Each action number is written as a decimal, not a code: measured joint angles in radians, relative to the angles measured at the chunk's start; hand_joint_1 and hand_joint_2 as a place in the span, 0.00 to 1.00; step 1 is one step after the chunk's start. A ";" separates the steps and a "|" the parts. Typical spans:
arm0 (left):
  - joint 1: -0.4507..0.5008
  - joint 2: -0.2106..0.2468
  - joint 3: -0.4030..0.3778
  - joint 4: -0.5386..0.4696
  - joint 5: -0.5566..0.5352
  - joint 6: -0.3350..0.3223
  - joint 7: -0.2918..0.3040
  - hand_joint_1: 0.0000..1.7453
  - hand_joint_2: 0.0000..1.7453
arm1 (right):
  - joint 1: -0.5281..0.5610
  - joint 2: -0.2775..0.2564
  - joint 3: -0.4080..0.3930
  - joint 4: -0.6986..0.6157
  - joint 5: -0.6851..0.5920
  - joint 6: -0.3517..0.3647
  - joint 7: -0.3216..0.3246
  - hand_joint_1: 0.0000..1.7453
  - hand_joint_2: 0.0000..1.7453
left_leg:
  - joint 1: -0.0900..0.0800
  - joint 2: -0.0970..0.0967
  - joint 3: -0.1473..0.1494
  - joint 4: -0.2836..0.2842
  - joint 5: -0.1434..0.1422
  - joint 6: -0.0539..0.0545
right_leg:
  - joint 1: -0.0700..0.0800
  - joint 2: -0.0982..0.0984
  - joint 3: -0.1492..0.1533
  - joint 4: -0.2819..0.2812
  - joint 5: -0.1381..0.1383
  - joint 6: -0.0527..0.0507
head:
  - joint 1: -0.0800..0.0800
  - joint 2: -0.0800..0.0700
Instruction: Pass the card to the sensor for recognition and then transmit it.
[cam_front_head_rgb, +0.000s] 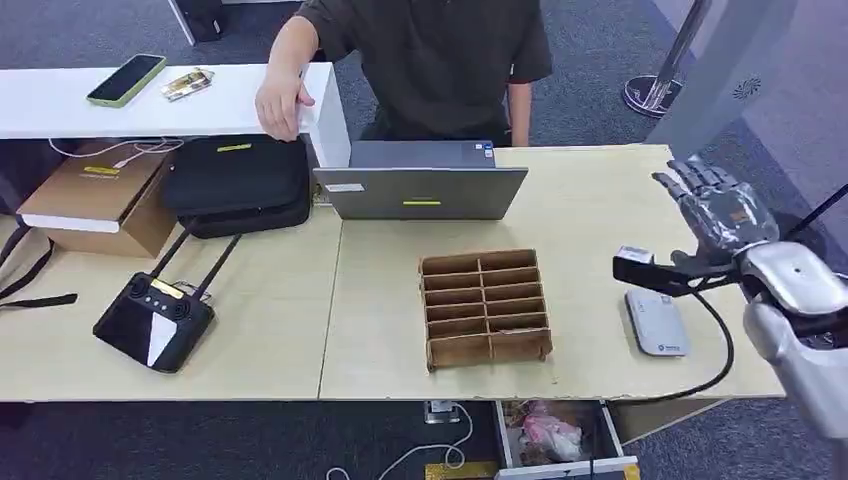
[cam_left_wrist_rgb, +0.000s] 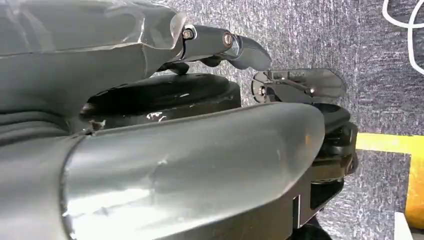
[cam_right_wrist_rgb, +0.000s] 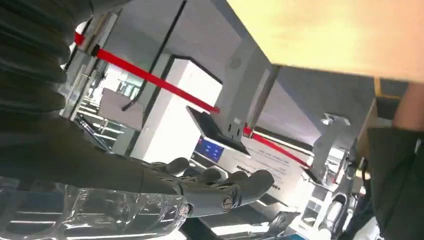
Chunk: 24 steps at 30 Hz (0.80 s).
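Silver right arm (cam_front_head_rgb: 800, 330), dark-fingered right hand (cam_front_head_rgb: 712, 205), black cable (cam_front_head_rgb: 722, 345)

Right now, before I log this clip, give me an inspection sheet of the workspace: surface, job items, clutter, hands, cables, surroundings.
Surface: light wooden table, two tops butted together.
Job's things: grey card reader flat near the right edge; no card seen.
Clutter: wooden slotted organizer, laptop, black bag, cardboard box, remote controller.
Hands: right hand raised above the table's right side, fingers apart, holding nothing; left hand hangs over carpet, state unclear.
Cables: black cable loops off the right wrist.
Surroundings: person behind the laptop; white counter with a phone.
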 joint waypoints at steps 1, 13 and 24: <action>0.000 0.000 0.002 0.000 0.000 -0.001 -0.001 0.00 0.00 | 0.056 0.002 -0.031 -0.034 0.024 -0.002 0.005 0.00 1.00 | 0.000 -0.001 0.000 0.000 0.000 0.000 | 0.000 -0.001 0.000 0.000 -0.001 0.001 | 0.001 0.000; 0.001 0.000 0.003 0.000 -0.003 -0.005 -0.006 0.00 0.00 | 0.339 0.076 -0.209 -0.232 0.126 -0.010 0.021 0.00 1.00 | 0.000 0.001 0.000 0.000 -0.001 0.001 | 0.000 0.000 0.000 0.000 -0.001 0.000 | 0.000 0.000; 0.000 0.000 0.003 0.000 -0.034 -0.005 0.002 0.00 0.00 | 0.506 0.181 -0.267 -0.322 0.185 -0.043 0.056 0.00 1.00 | 0.000 0.001 0.001 0.000 -0.002 0.000 | 0.000 0.001 0.000 0.000 -0.003 -0.002 | 0.000 0.000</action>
